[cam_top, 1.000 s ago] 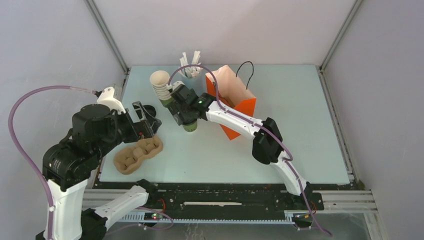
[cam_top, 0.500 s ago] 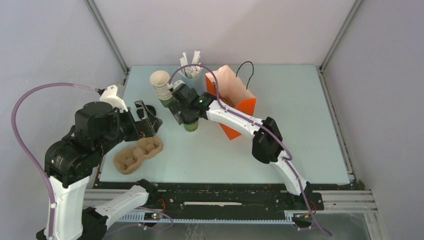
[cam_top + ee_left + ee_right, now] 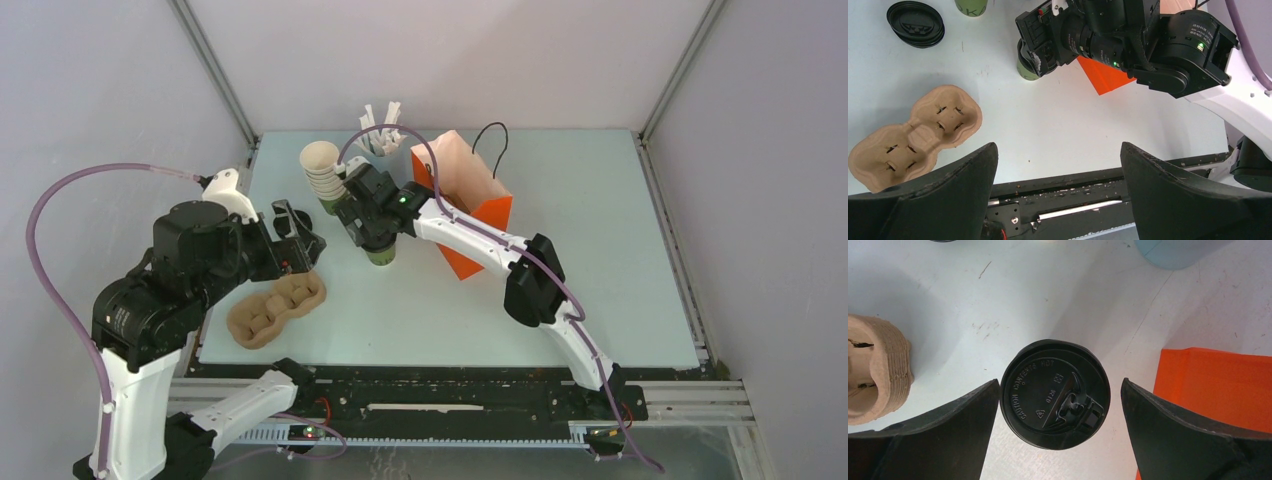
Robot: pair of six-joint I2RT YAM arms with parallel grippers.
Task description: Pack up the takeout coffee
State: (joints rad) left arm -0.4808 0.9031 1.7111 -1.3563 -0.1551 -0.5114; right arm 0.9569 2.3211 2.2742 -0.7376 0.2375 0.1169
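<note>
The takeout coffee [image 3: 381, 256] is a small green cup with a round black lid [image 3: 1055, 392], standing upright on the table left of the orange bag [image 3: 470, 205]. My right gripper [image 3: 372, 232] is directly above it, open, with its fingers on either side of the lid [image 3: 1059, 386] and not touching it. The cup also shows in the left wrist view [image 3: 1026, 73], mostly hidden under the right wrist. My left gripper [image 3: 298, 236] is open and empty [image 3: 1058, 150], held above the table near the cardboard cup carrier [image 3: 276, 306].
The carrier [image 3: 913, 135] lies at the front left. A stack of cream-and-green cups [image 3: 322, 176] stands behind the coffee. A light blue cup of white sticks [image 3: 383, 140] is at the back. A pile of black lids [image 3: 915, 25] lies near the stack. The orange bag [image 3: 1218, 385] stands open.
My left arm has barely moved. The right gripper has barely moved and stays open over the lidded cup.
</note>
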